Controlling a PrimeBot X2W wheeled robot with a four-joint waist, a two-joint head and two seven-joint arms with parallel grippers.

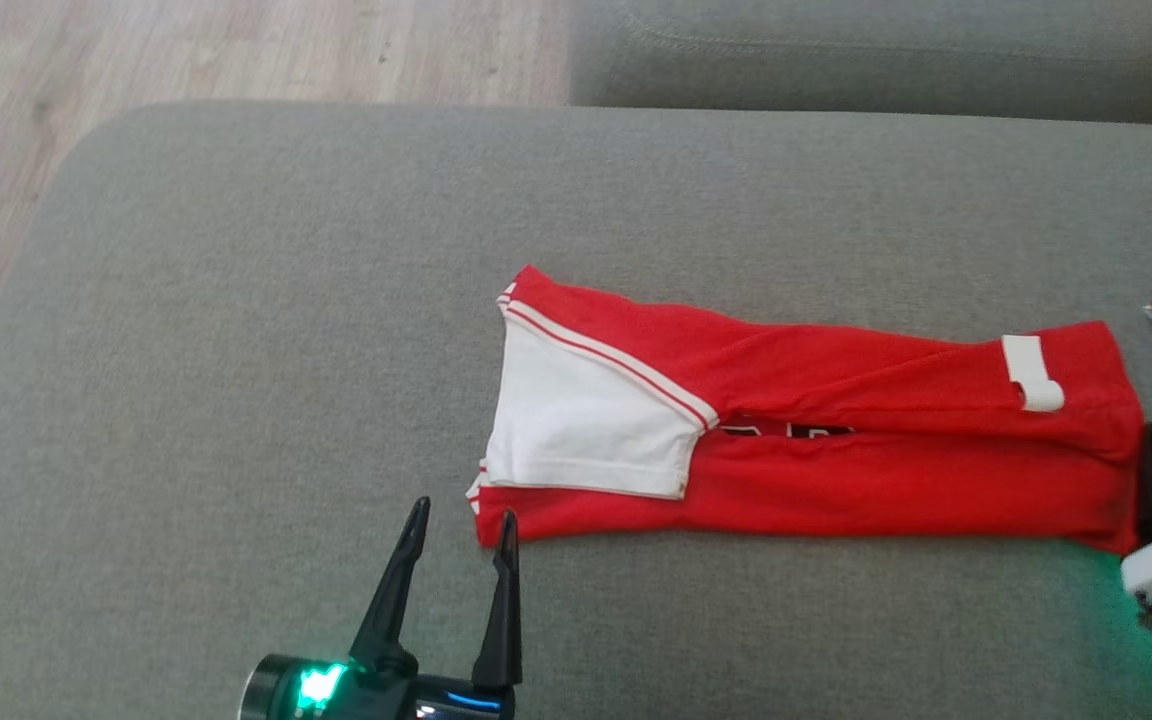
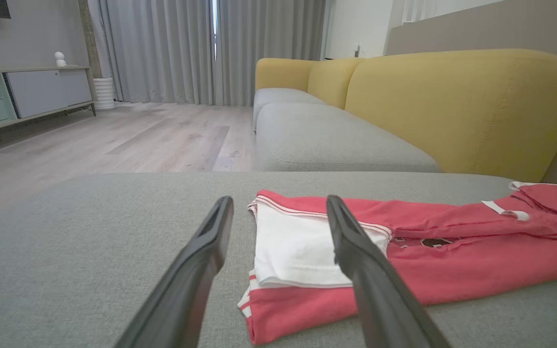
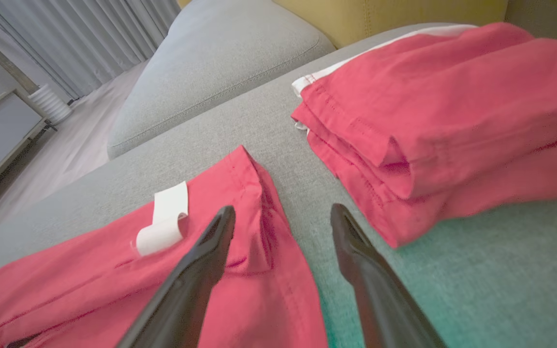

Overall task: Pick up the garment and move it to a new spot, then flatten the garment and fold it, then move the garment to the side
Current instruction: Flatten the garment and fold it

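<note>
Two grippers sit at opposite ends of the garment (image 1: 836, 480), which lies flat on the grey seat cushion (image 1: 236, 350). It is folded lengthwise into a long red strip running approx. parallel to the cushion's far edge, in the right half and well clear of the left edge. L gripper (image 1: 466, 508): fingers spread apart, tips near the near corner of the strip's left end. Its right-hand fingertip is just beside the red hem; contact w/ fabric cannot be told. A white sleeve (image 1: 586, 420) w/ red-and-white trim lies folded on top at that left end. A white label (image 1: 1026, 365) sits on the upper layer near the right end, and dark print (image 1: 786, 430) shows in the slot btwn the two folded layers. R gripper (image 3: 283, 208): fingers spread apart, one over the hem at the strip's right end, the other over bare cushion. A second red garment (image 3: 443, 121), folded into a stack, lies toward the cushion's right edge, near the strip's right end but apart from it. Beyond the far edge are another grey cushion (image 2: 327, 140), a yellow backrest (image 2: 452, 106) and wood floor (image 2: 138, 140).
</note>
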